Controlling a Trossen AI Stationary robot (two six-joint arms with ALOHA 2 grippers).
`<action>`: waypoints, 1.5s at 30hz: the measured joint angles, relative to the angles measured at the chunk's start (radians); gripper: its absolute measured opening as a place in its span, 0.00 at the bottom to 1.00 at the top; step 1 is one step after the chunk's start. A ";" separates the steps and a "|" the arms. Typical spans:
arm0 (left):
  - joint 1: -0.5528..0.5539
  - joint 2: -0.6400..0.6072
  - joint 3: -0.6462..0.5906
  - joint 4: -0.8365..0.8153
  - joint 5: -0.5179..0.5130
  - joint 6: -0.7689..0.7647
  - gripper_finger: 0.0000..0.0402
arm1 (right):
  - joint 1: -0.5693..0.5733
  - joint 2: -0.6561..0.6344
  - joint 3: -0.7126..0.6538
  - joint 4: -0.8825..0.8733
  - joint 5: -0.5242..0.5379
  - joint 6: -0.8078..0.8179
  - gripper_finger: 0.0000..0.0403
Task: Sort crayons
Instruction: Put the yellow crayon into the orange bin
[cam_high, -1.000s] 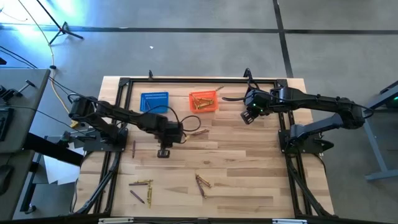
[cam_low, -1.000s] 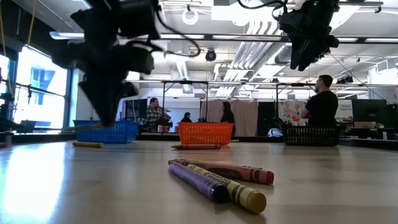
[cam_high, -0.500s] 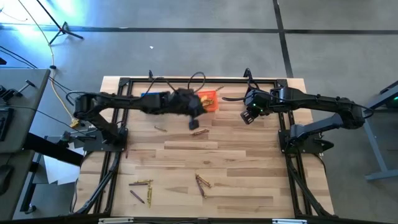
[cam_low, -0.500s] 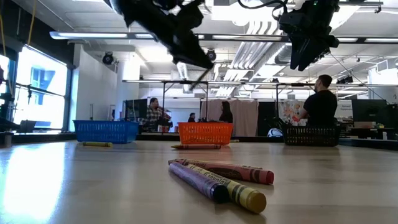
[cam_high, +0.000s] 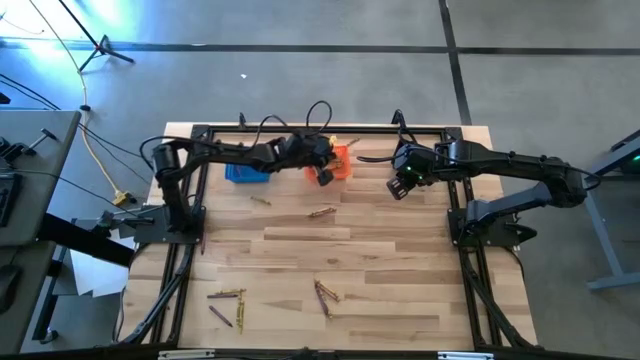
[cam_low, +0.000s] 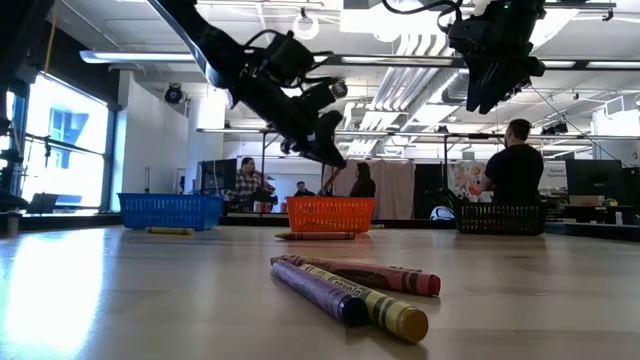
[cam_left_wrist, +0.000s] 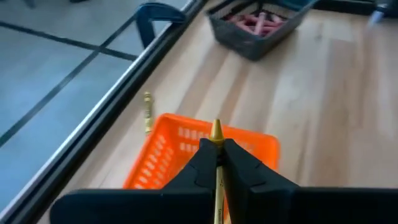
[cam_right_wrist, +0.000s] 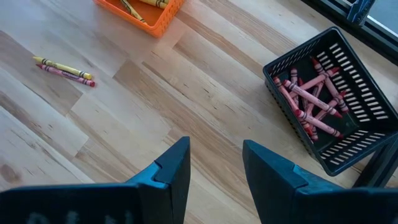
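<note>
My left gripper (cam_left_wrist: 217, 148) is shut on a yellow crayon (cam_left_wrist: 216, 132) and hangs over the near side of the orange basket (cam_left_wrist: 186, 152), which has yellow crayons in it (cam_high: 336, 160). My right gripper (cam_right_wrist: 214, 163) stands open and holds nothing, above bare wood near the black basket (cam_right_wrist: 329, 112) of red crayons. Loose crayons lie flat on the table: a pair mid-table (cam_high: 322, 212), one near the blue basket (cam_high: 258, 201), and groups toward the near edge (cam_high: 325, 293) (cam_high: 228, 296). My left gripper pinches the yellow crayon between its two fingers; the crayon lies along them. Its pointed tip (cam_left_wrist: 216, 129) sticks out past the fingertips (cam_left_wrist: 233, 152). The fingers slant downward to the right, along the table's far edge. The crayon is lifted clear, above the orange basket.
The blue basket (cam_high: 246, 165) sits left of the orange one along the far edge. One yellow crayon (cam_left_wrist: 147, 112) lies on the table beyond the orange basket. A black frame (cam_high: 200, 135) runs around the table. People stand in the room behind (cam_low: 515, 165).
My left gripper has gone from low over the table's middle-left toward the far edge and to the right, up to the orange basket. It carried the yellow crayon and tipped from pointing down to a shallower slant. The right arm has kept still.
</note>
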 joint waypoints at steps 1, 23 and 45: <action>0.007 0.005 0.000 0.004 0.000 -0.005 0.02 | 0.000 0.000 0.000 0.000 0.000 0.000 0.33; 0.059 -0.219 0.001 -0.585 0.109 0.263 0.21 | 0.000 0.000 0.000 0.001 0.000 0.000 0.33; 0.120 -0.069 0.000 -1.038 0.092 0.527 0.21 | 0.000 0.000 0.000 0.001 0.000 0.000 0.33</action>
